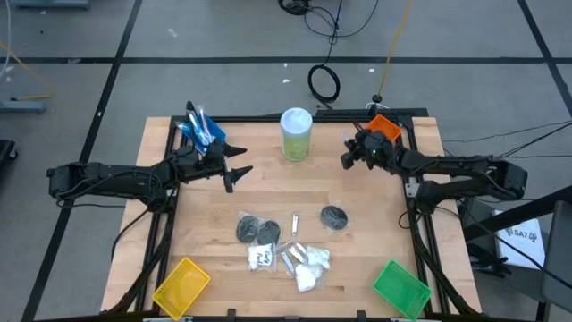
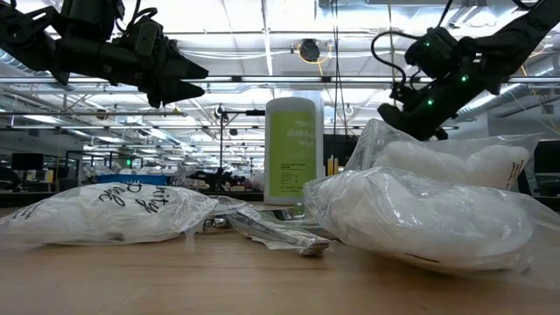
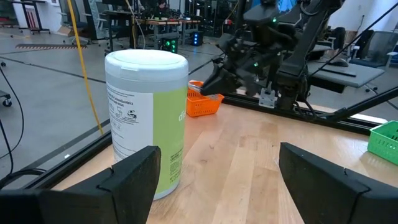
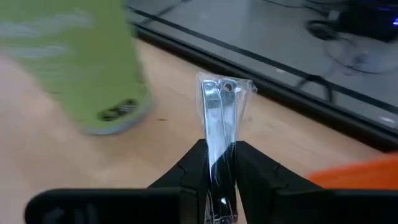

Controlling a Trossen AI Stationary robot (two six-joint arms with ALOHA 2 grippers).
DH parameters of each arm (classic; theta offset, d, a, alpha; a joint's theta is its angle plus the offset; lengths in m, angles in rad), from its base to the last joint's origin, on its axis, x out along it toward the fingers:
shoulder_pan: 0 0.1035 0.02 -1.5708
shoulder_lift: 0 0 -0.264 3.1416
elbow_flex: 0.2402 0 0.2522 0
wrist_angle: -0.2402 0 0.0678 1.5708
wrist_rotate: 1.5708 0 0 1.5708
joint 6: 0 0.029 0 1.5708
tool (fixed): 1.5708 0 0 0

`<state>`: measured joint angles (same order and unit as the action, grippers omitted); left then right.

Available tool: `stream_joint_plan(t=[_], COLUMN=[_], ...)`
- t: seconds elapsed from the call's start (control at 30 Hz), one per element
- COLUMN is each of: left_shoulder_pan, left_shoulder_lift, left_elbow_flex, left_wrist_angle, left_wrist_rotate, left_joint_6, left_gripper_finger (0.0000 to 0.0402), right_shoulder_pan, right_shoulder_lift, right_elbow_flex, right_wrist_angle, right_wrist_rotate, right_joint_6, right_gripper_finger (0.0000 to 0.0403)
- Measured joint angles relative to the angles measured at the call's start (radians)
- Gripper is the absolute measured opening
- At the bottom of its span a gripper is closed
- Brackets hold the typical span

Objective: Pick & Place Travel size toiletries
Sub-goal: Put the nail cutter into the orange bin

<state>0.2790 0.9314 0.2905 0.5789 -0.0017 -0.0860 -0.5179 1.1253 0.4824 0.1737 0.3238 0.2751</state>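
Note:
The toiletries lie in the front middle of the table: dark round discs point(image 1: 248, 229) point(image 1: 333, 216), a short silver piece point(image 1: 295, 222) and white packets point(image 1: 260, 258) point(image 1: 308, 268). The packets fill the low view point(image 2: 105, 210) point(image 2: 420, 214). My right gripper point(image 1: 345, 156) hovers at the back right, to the right of the canister. It is shut on a short silver piece in clear wrap point(image 4: 217, 124). My left gripper point(image 1: 239, 168) hovers open and empty to the left of the canister, and its left finger partly hides the canister in the left wrist view.
A tall pale-green canister point(image 1: 296, 134) point(image 3: 146, 124) stands at the back middle. A blue bin point(image 1: 201, 130) is at the back left, an orange bin point(image 1: 384, 127) point(image 3: 202, 102) at the back right, a yellow bin point(image 1: 181, 286) at the front left and a green bin point(image 1: 399, 288) at the front right.

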Motion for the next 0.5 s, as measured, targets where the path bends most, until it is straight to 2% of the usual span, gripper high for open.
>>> stream_joint_plan(t=[0.2, 0.5], left_shoulder_pan=[0.000, 0.000], left_shoulder_lift=[0.000, 0.000], left_elbow_flex=[0.000, 0.000], left_wrist_angle=[0.000, 0.000], left_wrist_rotate=[0.000, 0.000], left_joint_6=[0.000, 0.000], left_gripper_finger=[0.0321, 0.0321], right_shoulder_pan=[-0.092, -0.251], right_shoulder_lift=[-0.063, -0.212], right_elbow_flex=[0.000, 0.000], right_wrist_angle=[-0.136, -0.291], right_wrist_rotate=[0.126, 0.125], right_joint_6=[0.018, 0.010], right_gripper_finger=[0.0056, 0.0056])
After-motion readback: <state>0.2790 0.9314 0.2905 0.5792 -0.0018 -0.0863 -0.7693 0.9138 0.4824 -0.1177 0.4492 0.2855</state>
